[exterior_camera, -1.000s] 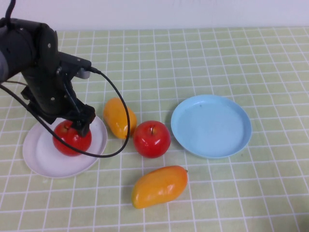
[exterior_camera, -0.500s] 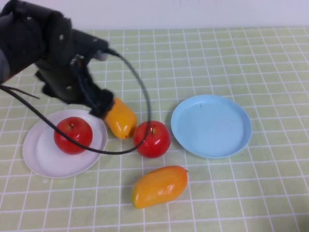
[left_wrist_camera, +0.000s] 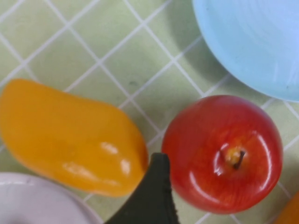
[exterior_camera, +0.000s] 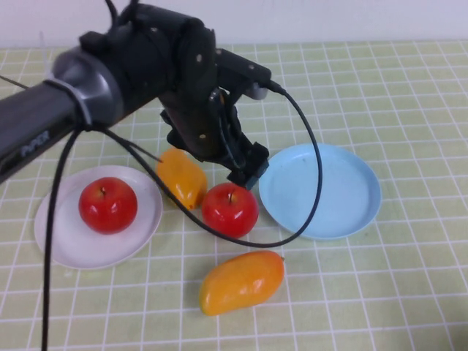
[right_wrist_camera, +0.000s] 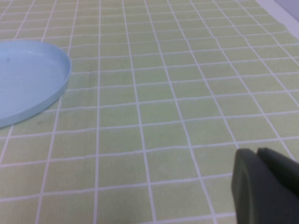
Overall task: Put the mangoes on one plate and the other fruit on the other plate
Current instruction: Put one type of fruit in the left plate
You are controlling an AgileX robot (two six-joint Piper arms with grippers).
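The left gripper is seen hanging low over the middle of the counter, just above the loose apple and between the upper mango and the light blue plate. Nothing is held in it. Only one dark fingertip is caught in the left wrist view, wedged in the gap between that mango and the apple — the fingers are spread fully open.

On the white plate, at the robot's left, the other apple is already set down, upright with its stem up. The loose apple is parked on the bare counter, just beside the blue plate's rim and close to the upper mango, possibly touching it. That mango lies tilted, one end near the white plate's edge. The second mango is laid out on its own nearer the robot, apart from both plates. The blue plate is empty.

The right gripper is not seen from the high camera; in its own wrist view it is held low over open checked cloth, the blue plate well off to one side, its fingers apparently pressed together.
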